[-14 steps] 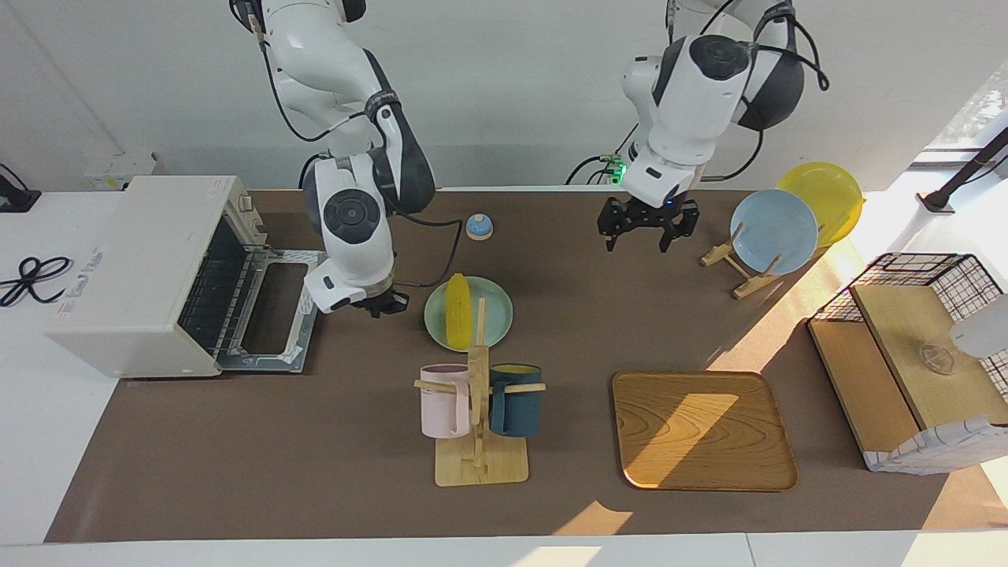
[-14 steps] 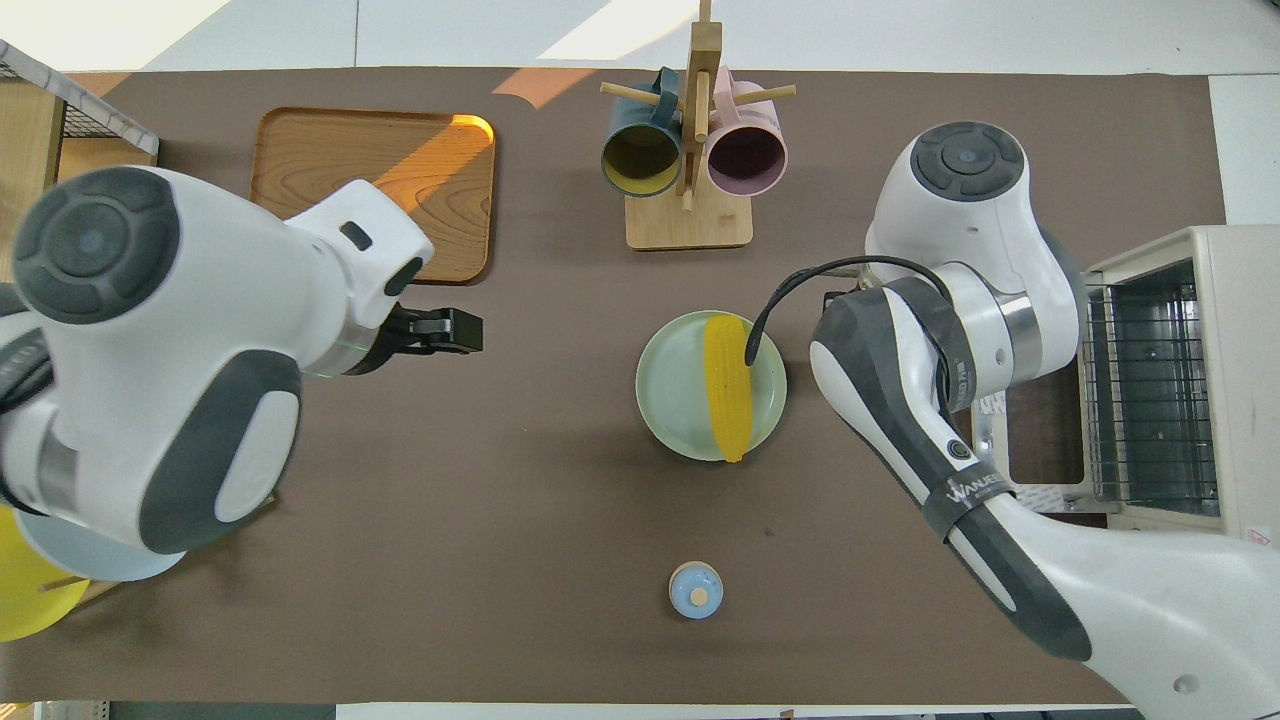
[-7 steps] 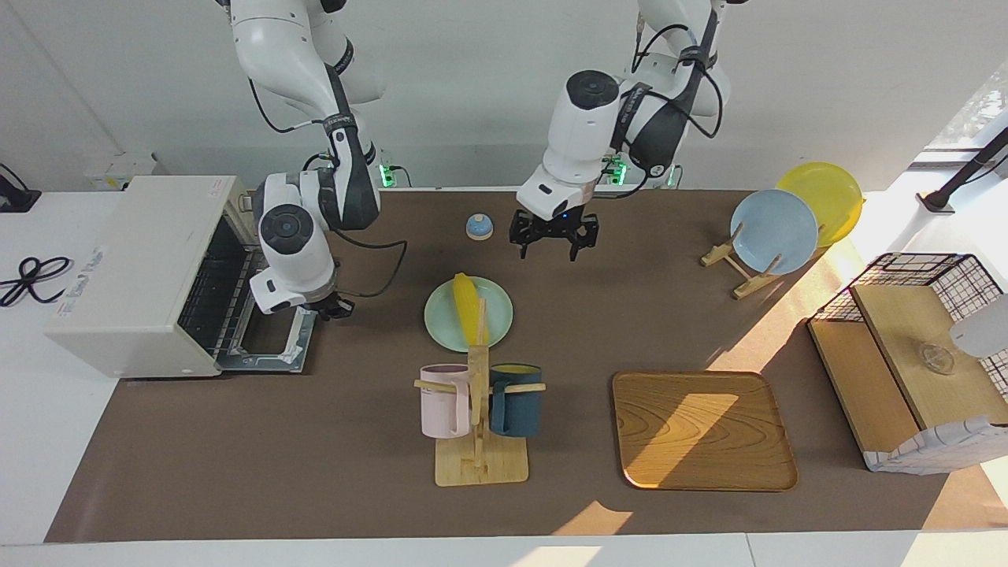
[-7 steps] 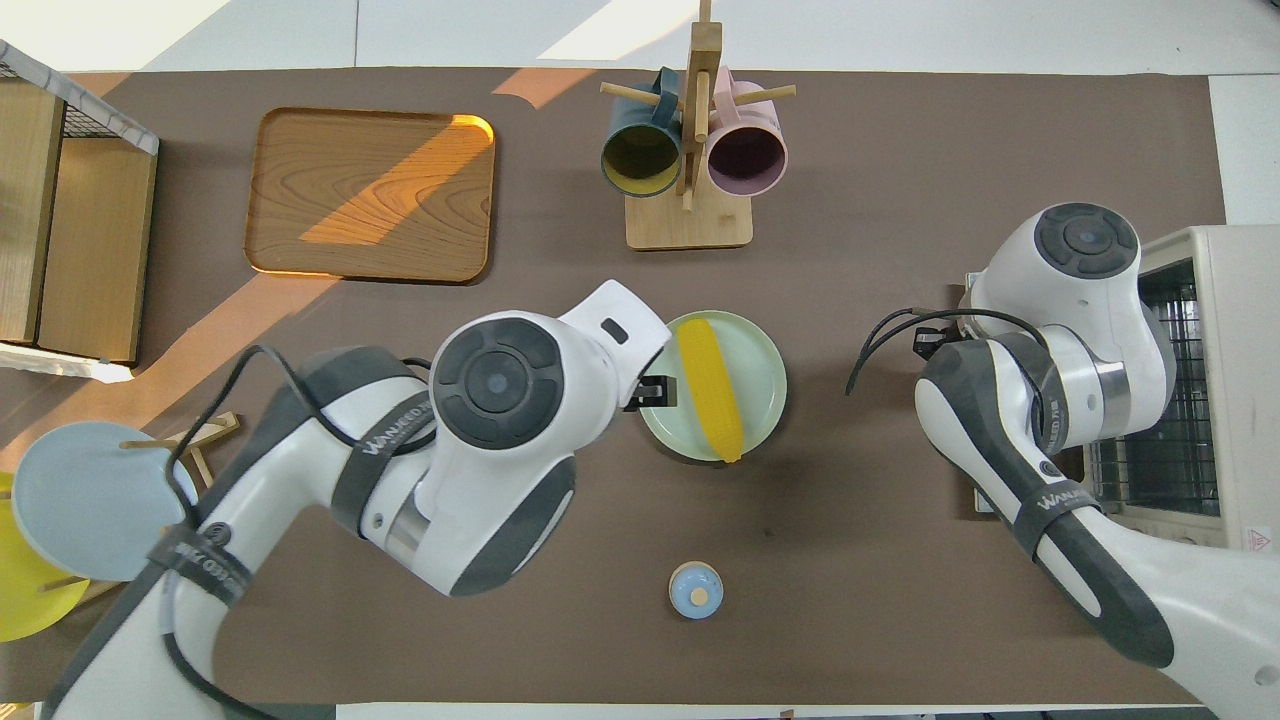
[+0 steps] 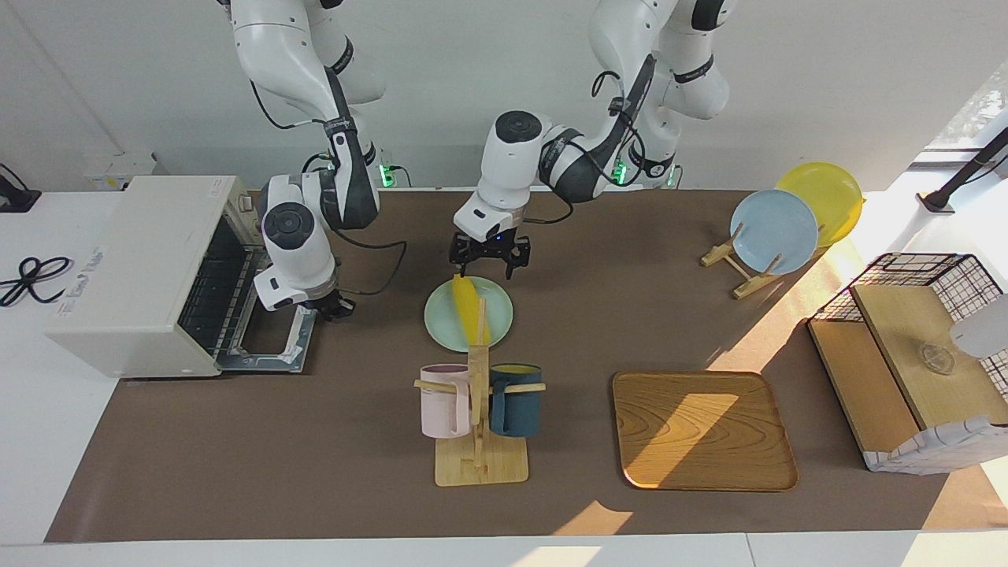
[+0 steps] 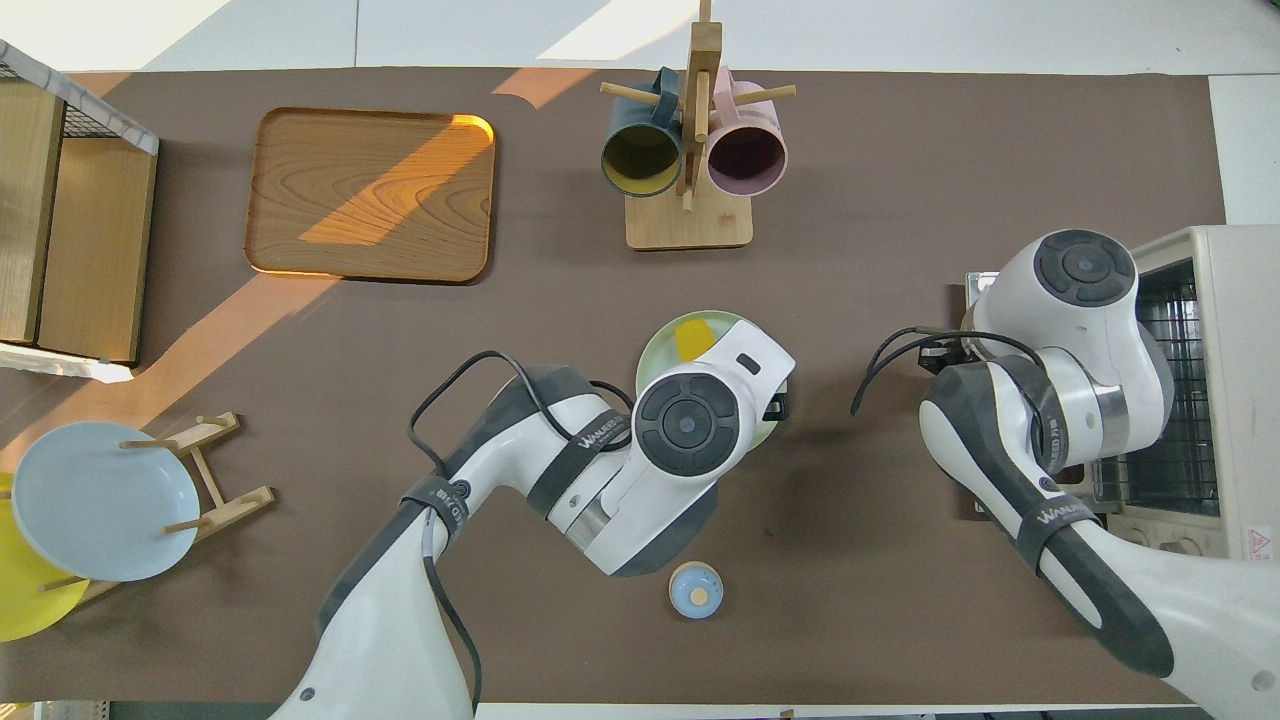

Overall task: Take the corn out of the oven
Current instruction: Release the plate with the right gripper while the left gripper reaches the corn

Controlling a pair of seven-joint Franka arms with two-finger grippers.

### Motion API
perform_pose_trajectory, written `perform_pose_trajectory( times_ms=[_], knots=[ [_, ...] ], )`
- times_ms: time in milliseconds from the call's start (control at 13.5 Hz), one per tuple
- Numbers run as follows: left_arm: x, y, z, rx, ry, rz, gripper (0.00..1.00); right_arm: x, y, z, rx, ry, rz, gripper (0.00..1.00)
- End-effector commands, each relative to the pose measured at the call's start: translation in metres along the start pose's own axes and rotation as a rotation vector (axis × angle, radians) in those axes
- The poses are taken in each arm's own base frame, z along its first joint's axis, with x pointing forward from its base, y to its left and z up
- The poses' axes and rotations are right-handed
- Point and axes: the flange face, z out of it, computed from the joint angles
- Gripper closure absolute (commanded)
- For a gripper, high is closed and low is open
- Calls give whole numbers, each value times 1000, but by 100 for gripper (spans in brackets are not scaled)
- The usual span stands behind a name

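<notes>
corn: lying on the pale green plate, out of the oven, its robot-side end under the left gripper
green plate: on the bench, beside the oven's door, toward the left arm's end from it
oven: at the right arm's end of the bench, door dropped open, wire rack showing
left gripper: over the plate's robot-side edge, jaws spread, nothing held
right gripper: at the middle of the open oven door's outer edge, jaws pressed together, nothing held
mug rack: farther from the robots than the plate
</notes>
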Motion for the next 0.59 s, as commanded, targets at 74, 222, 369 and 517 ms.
perform_pose_trajectory(
  times_ms=[74, 222, 369, 517],
  knots=[
    [21, -5, 23, -4, 41, -14, 0, 13, 45, -33, -123, -2, -55, 100],
    [34, -17, 22, 8, 69, -4, 0, 25, 64, -76, -142, -25, -92, 100],
    [33, -25, 31, 30, 70, 9, 0, 29, 107, -113, -138, -57, -133, 100],
    [28, -25, 34, 36, 62, 15, 0, 25, 137, -142, -127, -75, -184, 100]
  ],
)
